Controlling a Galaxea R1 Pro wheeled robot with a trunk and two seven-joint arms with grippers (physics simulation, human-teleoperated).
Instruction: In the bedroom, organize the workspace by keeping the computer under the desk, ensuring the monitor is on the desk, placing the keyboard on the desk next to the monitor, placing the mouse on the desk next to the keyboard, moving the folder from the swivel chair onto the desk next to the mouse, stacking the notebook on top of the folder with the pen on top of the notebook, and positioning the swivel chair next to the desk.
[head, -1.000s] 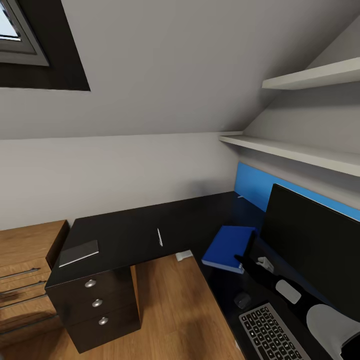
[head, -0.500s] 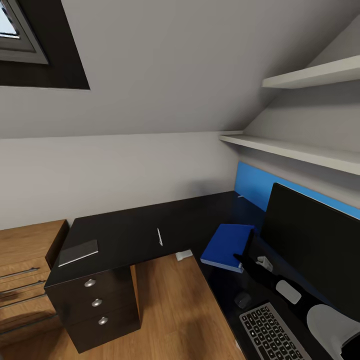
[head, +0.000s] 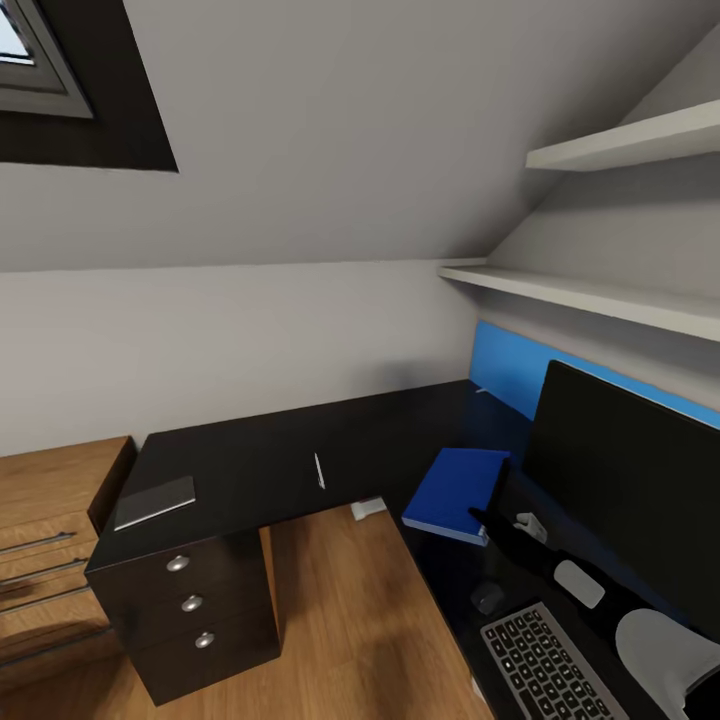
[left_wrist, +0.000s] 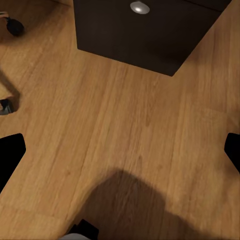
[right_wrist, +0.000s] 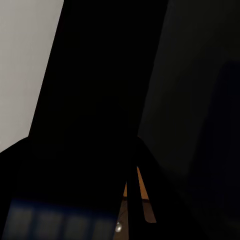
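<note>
The black-topped L-shaped bench (head: 270, 460) carries everything. The blue folder (head: 455, 493) lies flat just beside the right gripper (head: 490, 527), touching or nearly touching its tip. The mouse (head: 487, 597) and keyboard (head: 550, 665) sit on the arm's side of the gripper. Well apart from it lie the pen (head: 319, 470) and, farther still, the notebook (head: 156, 501).

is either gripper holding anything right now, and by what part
The left gripper is open over bare floor, holding nothing. The right gripper sits at the folder's near corner, but a grasp cannot be told.
</note>
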